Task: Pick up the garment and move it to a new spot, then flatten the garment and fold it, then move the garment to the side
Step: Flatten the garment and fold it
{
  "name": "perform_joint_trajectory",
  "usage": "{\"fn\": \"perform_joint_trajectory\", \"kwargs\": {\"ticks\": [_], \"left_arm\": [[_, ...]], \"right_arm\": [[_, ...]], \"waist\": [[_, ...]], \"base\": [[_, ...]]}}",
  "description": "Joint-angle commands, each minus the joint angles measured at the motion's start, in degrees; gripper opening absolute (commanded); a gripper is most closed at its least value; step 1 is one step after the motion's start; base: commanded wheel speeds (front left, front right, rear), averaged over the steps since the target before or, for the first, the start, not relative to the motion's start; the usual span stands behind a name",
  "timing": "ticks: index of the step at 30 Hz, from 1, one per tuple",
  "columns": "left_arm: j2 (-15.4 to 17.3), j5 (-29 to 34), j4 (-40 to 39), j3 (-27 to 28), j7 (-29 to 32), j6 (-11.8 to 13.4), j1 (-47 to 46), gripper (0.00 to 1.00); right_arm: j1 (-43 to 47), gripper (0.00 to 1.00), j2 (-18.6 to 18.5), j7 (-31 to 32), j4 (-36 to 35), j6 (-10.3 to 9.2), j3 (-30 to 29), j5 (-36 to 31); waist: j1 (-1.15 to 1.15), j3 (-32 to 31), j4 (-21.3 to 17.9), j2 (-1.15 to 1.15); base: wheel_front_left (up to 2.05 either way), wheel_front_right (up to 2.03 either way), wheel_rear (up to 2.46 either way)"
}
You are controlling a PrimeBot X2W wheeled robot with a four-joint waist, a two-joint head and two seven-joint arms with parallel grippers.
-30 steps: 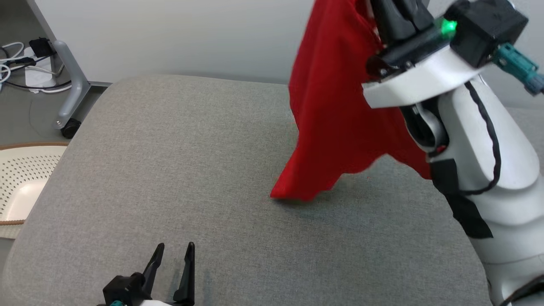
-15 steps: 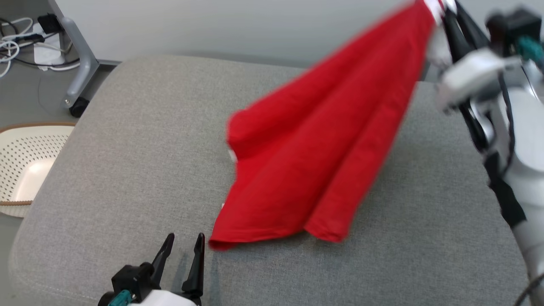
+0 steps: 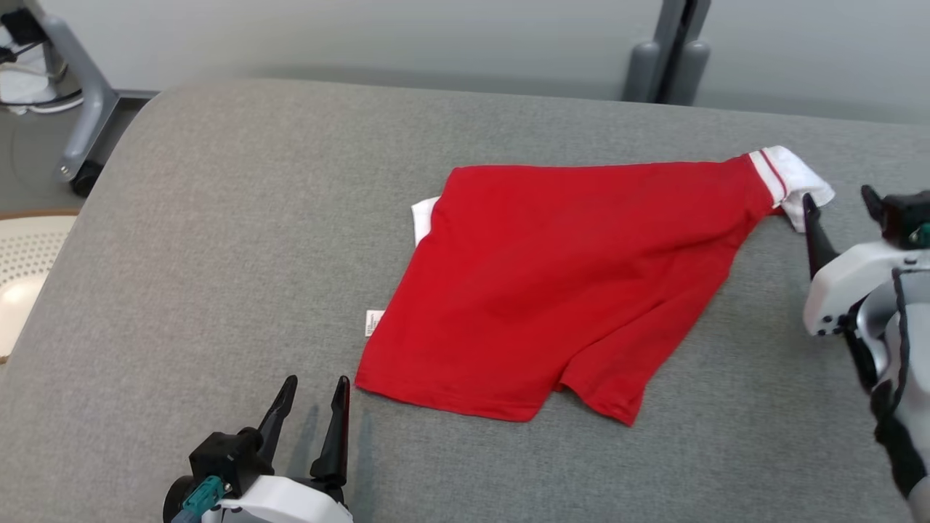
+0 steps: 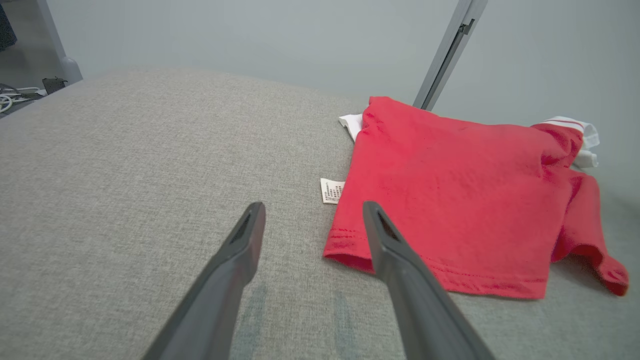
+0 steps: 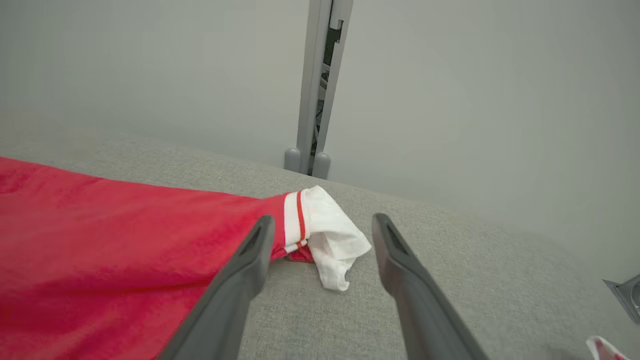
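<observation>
We take this for a lab or test room. The wide surface (image 3: 218,254) is a padded slab in plain grey cloth with rounded corners, more a work pad than furniture. Behind it, from 11 to 1 o'clock, stand plain pale-grey partition panels (image 3: 363,36), joined at 1 o'clock by a grey metal post (image 3: 672,51) on two rounded feet. At 10 o'clock we see a grey metal leg (image 3: 81,138) ending in a black caster (image 3: 86,178), with loose cables (image 4: 7,102) lying on the grey floor (image 3: 29,167) near it. At 9 o'clock a cream perforated basket (image 3: 29,254) sits lower than the surface, just off its edge.
</observation>
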Motion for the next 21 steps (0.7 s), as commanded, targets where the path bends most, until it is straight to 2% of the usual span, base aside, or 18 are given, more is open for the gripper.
{"fn": "perform_joint_trajectory", "kwargs": {"ticks": [1, 10, 21], "left_arm": [[0.2, 0.56, 0.08, 0.25, -0.26, -0.12, -0.75, 1.0], [0.21, 0.39, 1.87, -0.07, -0.25, -0.11, 1.33, 1.0], [0.21, -0.78, 9.09, 1.85, -0.19, 3.74, -1.53, 1.0]], "right_arm": [[1.9, 1.0, 0.62, -0.39, -1.65, -0.02, -0.62, 0.66], [15.0, 1.0, 5.42, -0.35, -16.24, -0.02, -0.57, 4.24], [20.33, 1.0, 7.31, -0.36, -24.91, -0.02, 1.75, 6.39]], "waist": [[0.0, -1.03, -1.14, 0.0], [0.0, -4.24, -6.08, 0.0], [0.0, -1.72, -12.35, 0.0]], "base": [[0.0, 0.0, 0.0], [0.0, 0.0, 0.0], [0.0, 0.0, 0.0]]}}
